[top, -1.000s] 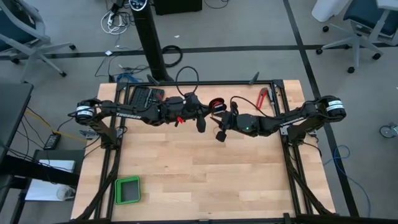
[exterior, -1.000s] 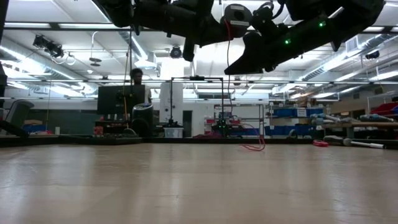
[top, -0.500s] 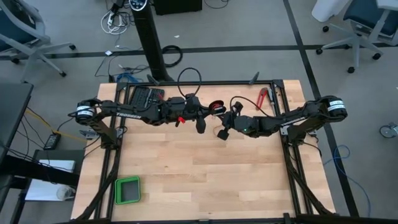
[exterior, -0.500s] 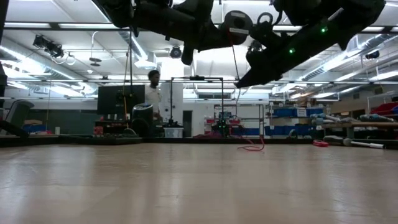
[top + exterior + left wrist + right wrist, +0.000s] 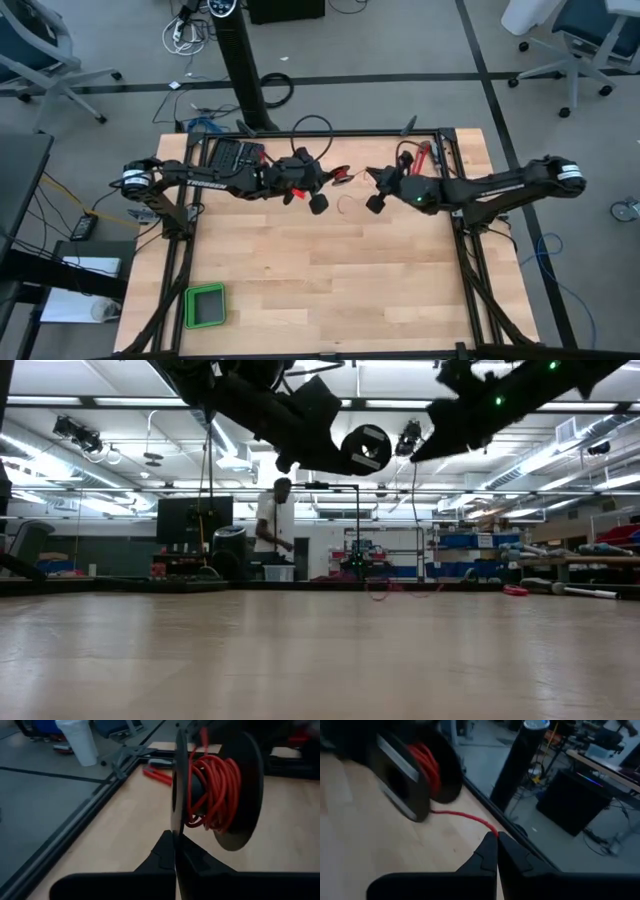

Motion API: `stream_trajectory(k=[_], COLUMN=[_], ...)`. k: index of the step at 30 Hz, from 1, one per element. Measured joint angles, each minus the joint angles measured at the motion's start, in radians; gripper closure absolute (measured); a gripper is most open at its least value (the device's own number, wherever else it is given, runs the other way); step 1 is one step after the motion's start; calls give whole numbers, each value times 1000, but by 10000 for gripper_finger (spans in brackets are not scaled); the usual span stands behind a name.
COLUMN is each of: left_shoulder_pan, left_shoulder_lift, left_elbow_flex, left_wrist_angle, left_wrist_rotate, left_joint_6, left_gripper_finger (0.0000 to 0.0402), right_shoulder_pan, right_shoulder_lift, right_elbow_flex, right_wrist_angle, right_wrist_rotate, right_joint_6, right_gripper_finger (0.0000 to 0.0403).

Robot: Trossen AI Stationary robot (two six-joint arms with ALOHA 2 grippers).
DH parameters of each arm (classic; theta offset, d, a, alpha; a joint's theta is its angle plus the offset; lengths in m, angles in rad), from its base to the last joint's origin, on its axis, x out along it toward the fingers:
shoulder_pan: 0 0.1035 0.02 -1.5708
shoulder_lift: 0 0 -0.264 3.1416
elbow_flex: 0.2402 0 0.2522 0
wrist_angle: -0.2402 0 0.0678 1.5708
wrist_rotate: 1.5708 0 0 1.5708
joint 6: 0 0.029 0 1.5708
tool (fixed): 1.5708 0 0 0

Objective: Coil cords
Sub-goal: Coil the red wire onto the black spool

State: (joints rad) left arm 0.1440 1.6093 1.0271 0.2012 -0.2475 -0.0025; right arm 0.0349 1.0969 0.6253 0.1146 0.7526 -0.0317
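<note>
A black spool (image 5: 220, 790) wound with the red cord (image 5: 215, 785) hangs above the table's far middle, with my left gripper (image 5: 175, 836) shut on it; the high view shows both the spool (image 5: 343, 176) and this gripper (image 5: 333, 180). One red strand (image 5: 462, 816) runs from the spool (image 5: 415, 775) to my right gripper (image 5: 496, 836), which is shut on it just right of the spool (image 5: 371, 174). In the low view the spool (image 5: 365, 448) turns a flat face to the near edge. Loose red cord (image 5: 395, 590) lies on the far tabletop. My left gripper pinches the rim of the spool's one thin flange (image 5: 175, 822) between its two fingers, which come nearly level from the table's left. The spool is lifted clear of the table. My right gripper pinches the single red strand (image 5: 487, 826) at its fingertips, coming nearly level from the table's right. The strand runs from there to the spool, clear of the table.
A red-handled tool (image 5: 422, 156) lies at the far right and a black flat object (image 5: 235, 155) at the far left. A green tray (image 5: 205, 305) sits near the front left corner. The black frame rails (image 5: 455, 150) edge the table. A person (image 5: 270, 530) stands in the room behind.
My right gripper has drawn back toward the table's right edge and risen, with the red strand between it and the spool. My left gripper has rolled and tipped, turning the spool's flat face toward the near edge. The loose cord on the table has shifted a little leftward.
</note>
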Motion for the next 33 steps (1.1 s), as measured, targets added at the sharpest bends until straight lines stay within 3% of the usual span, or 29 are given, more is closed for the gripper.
stream_trajectory(k=[6, 15, 24, 33], left_shoulder_pan=[0, -2, -2, -13], left_shoulder_lift=[0, 0, 0, 0], left_elbow_flex=[0, 0, 0, 0], left_wrist_angle=[-2, -4, 7, 90], left_wrist_rotate=[-28, -100, -106, -61], left_joint_6=[12, 51, 18, -28], left_gripper_finger=[401, 401, 401, 401], right_shoulder_pan=[0, 3, 4, 4], right_shoulder_lift=[9, 110, 210, 279], right_elbow_flex=[100, 245, 292, 293], right_wrist_angle=[-19, -53, -44, -20], right_wrist_rotate=[-129, -244, -261, -288], right_joint_6=[14, 85, 80, 54], right_gripper_finger=[403, 402, 398, 360])
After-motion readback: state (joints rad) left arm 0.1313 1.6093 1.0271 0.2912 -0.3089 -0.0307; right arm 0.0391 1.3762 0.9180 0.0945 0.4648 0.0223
